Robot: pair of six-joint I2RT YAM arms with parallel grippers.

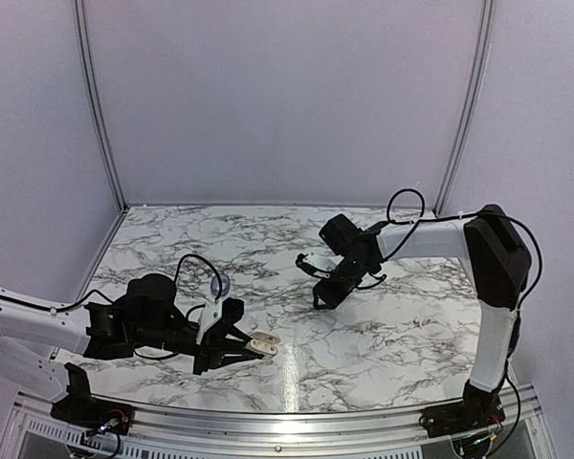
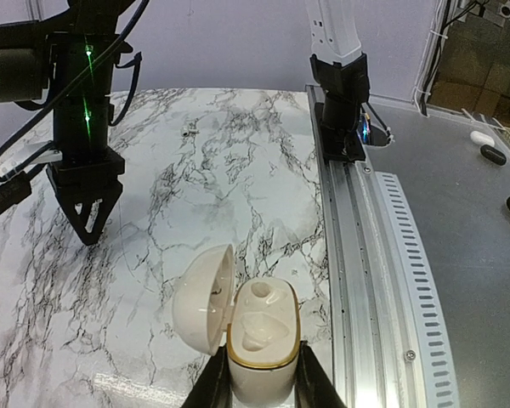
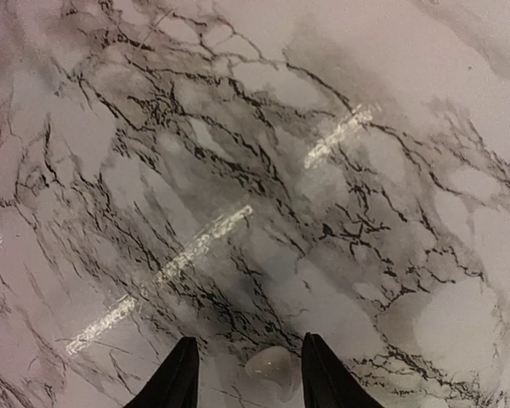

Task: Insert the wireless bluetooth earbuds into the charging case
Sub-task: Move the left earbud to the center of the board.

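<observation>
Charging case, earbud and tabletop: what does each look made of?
Charging case: smooth cream plastic, it seems, satin sheen, moulded wells. Earbud: glossy pale plastic, likely; blurred. Tabletop: marble-patterned, glossy with glare streaks; possibly a printed laminate.

Cream charging case (image 2: 263,370), tan rim; table (image 2: 229,187) blk-veined marble.

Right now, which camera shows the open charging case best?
The left wrist view: the white rounded plastic charging case fills the foreground, lid open, recesses visible, clamped in the left pincer. The top view shows the case only as a small pale shape at that pincer's tip. The right wrist view misses it.
</observation>
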